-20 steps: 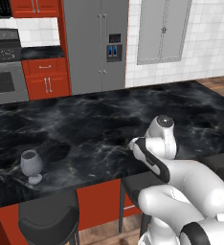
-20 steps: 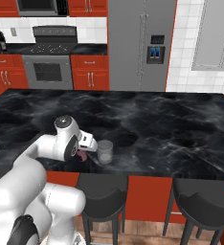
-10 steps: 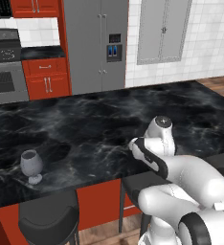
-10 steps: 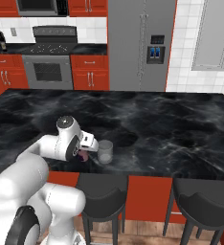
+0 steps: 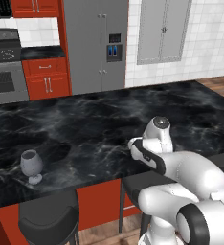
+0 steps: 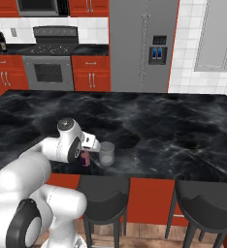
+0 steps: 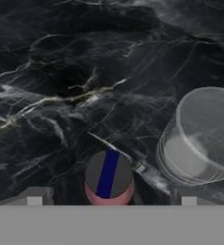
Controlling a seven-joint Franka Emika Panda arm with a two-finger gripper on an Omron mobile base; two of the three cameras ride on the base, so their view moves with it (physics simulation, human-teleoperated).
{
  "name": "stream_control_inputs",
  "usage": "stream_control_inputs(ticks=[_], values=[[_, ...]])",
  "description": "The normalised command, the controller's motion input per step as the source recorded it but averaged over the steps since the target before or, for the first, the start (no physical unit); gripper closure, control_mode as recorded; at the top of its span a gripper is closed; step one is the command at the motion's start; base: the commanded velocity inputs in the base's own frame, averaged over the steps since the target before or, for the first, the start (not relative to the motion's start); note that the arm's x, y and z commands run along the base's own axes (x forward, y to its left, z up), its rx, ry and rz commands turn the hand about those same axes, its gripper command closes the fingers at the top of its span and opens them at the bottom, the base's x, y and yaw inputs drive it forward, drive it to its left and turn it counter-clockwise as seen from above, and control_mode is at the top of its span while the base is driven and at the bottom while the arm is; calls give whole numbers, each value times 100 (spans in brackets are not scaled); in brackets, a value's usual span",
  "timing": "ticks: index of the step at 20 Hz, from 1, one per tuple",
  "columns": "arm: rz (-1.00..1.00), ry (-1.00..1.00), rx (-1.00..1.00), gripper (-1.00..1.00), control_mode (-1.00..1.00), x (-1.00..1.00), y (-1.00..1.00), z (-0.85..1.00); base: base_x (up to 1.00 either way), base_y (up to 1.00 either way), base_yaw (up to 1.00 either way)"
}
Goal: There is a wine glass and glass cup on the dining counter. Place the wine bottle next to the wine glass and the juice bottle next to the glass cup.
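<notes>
The juice bottle (image 7: 109, 178), pink with a dark blue cap, stands upright on the dining counter (image 6: 149, 126) near its front edge. It stands just left of the glass cup (image 6: 106, 153), a short clear tumbler (image 7: 200, 139). My gripper (image 7: 111, 197) hangs straight above the bottle, open, its fingertips (image 7: 35, 196) wide apart on either side and touching nothing. In the right base view the gripper (image 6: 87, 153) sits right over the pink bottle (image 6: 86, 160). The wine glass (image 5: 31, 165) stands far off to the left on the counter (image 5: 95, 119). The wine bottle is out of view.
Dark bar stools (image 6: 103, 198) (image 6: 202, 208) (image 5: 47, 217) stand under the counter's front edge. A grey fridge (image 6: 142, 43) and a stove (image 6: 50, 68) line the far wall, well beyond the island.
The arm's wrist has shifted very slightly; the juice bottle and the glass cup stay where they were.
</notes>
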Motion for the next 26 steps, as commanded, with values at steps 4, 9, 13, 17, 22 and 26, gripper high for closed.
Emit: stream_control_inputs(ticks=[4, 9, 13, 17, 22, 26], values=[[0, -10, 0, -100, -100, -3, -2, -19, 0, 0, 0], [0, -6, 0, -100, -100, -13, 0, -4, 0, 0, 0], [0, -4, 0, -100, -100, -13, 1, 23, 0, 0, 0], [0, -1, 0, -100, -100, -32, 12, 32, 0, 0, 0], [0, -1, 0, -100, -100, -49, 20, 29, 0, 0, 0], [0, 0, 5, -100, -100, -58, 23, 17, 0, 0, 0]])
